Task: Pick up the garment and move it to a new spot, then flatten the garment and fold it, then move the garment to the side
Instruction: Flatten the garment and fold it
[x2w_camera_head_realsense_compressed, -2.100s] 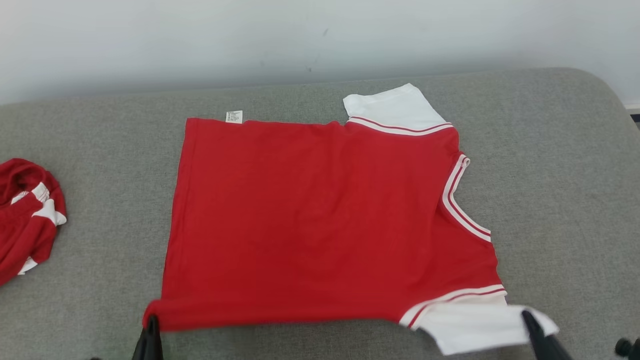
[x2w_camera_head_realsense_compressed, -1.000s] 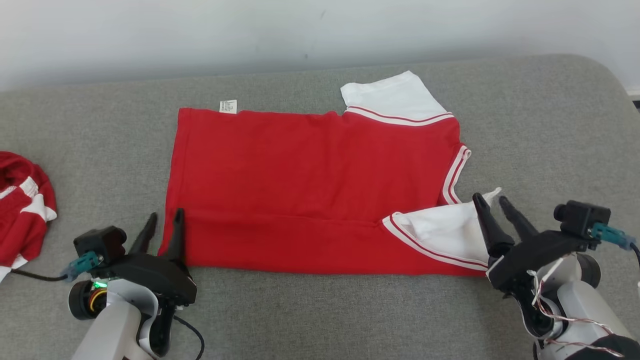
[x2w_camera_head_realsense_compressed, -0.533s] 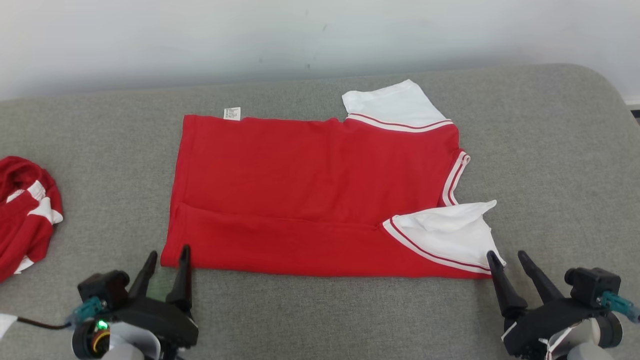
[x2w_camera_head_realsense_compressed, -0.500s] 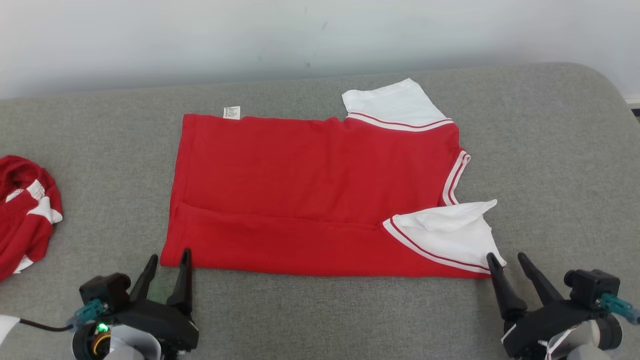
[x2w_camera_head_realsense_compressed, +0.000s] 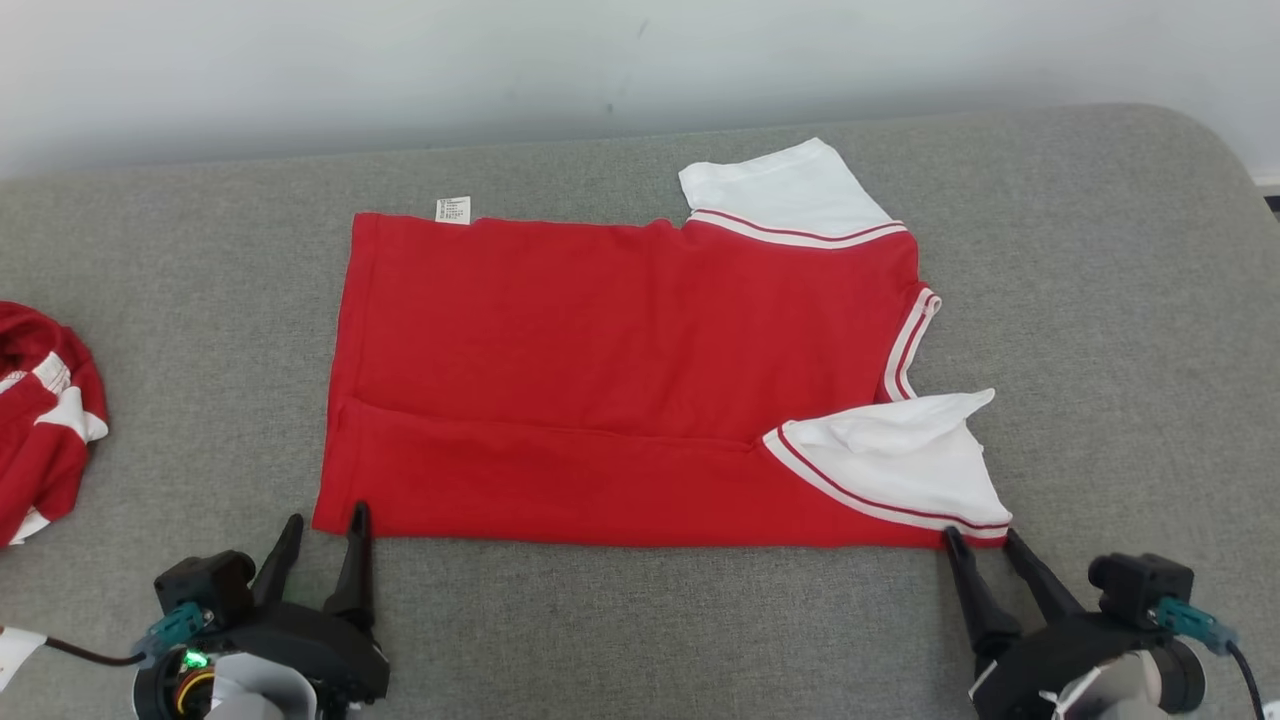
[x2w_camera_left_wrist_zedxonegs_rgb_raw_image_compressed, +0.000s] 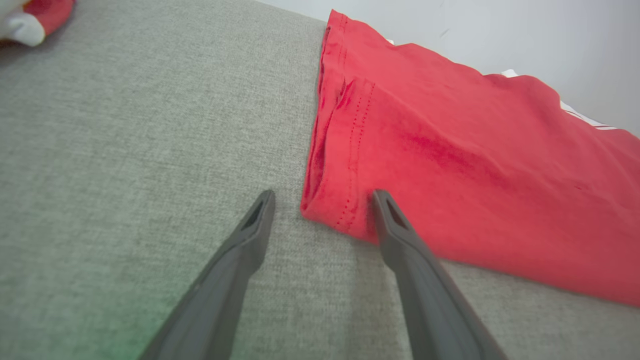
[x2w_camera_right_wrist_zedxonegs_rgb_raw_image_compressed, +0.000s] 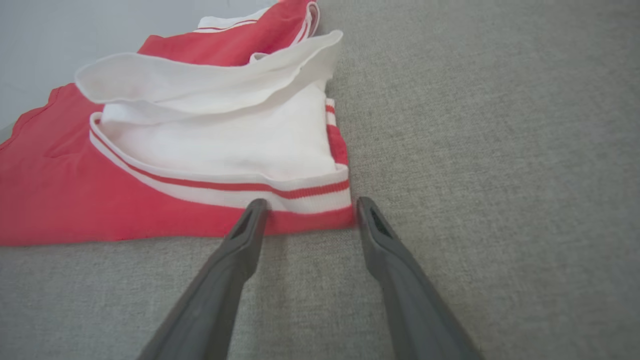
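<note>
Garment (x2w_camera_head_realsense_compressed: 620, 370): red, lying flat mid-cushion, near strip folded over, white sleeve (x2w_camera_head_realsense_compressed: 900, 460) being shown turned onto it.
Nearby: second bunched red-and-white garment (x2w_camera_head_realsense_compressed: 45, 430) lying at the left edge, well apart.
Room: bare grey cushion (x2w_camera_head_realsense_compressed: 1100, 300) being left open around it.
Left gripper (x2w_camera_head_realsense_compressed: 326, 514): being held wide at the near left corner, empty.
Right gripper (x2w_camera_head_realsense_compressed: 980, 534): being held wide at the near right corner, empty.
Count: two garments, two grippers.

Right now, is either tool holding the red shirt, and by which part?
Nothing is held. The left tool and the right tool stand open at the near corners of the red shirt.
</note>
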